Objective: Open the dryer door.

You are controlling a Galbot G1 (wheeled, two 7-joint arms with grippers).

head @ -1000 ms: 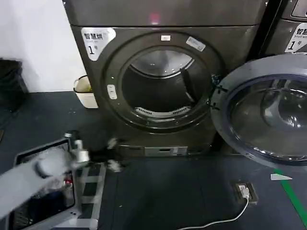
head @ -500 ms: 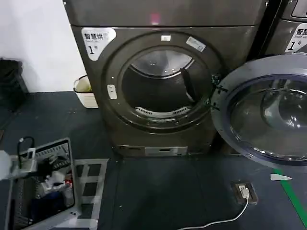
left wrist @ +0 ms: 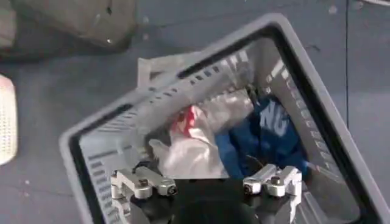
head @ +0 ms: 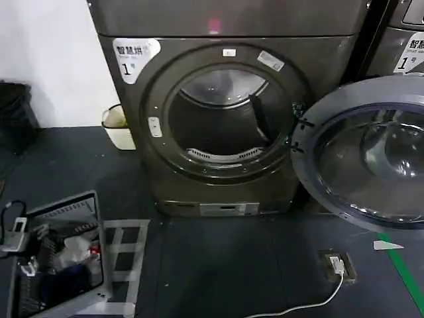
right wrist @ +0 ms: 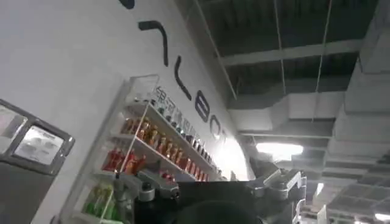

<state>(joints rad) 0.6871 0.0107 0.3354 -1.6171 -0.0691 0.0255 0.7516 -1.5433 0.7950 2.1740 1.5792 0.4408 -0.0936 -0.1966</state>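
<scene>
The dryer door [head: 371,156] is hanging swung fully open at the right of the dryer [head: 225,112] — nothing needs pulling. The left gripper [left wrist: 207,185] is hovering wide over a laundry basket [left wrist: 79,152]; the right gripper [right wrist: 210,185] is pointing ceilingward, spread empty — best kept clear.

The dryer [head: 225,119] stands against the wall with its round drum opening bare, a white "1" sticker [head: 134,56] at its upper left corner and a pink indicator light [head: 213,26] glowing on the panel above. The dryer door [head: 364,156] is swung wide open to the right on its hinge, its grey inner rim and domed glass facing the room, partly covering the second machine [head: 404,40] beside it. On the dark floor [head: 225,265] sit a grey laundry basket [head: 56,258] of clothes at lower left, a small cream bin [head: 117,126] by the wall, and a floor socket [head: 336,265] with a white cable.
</scene>
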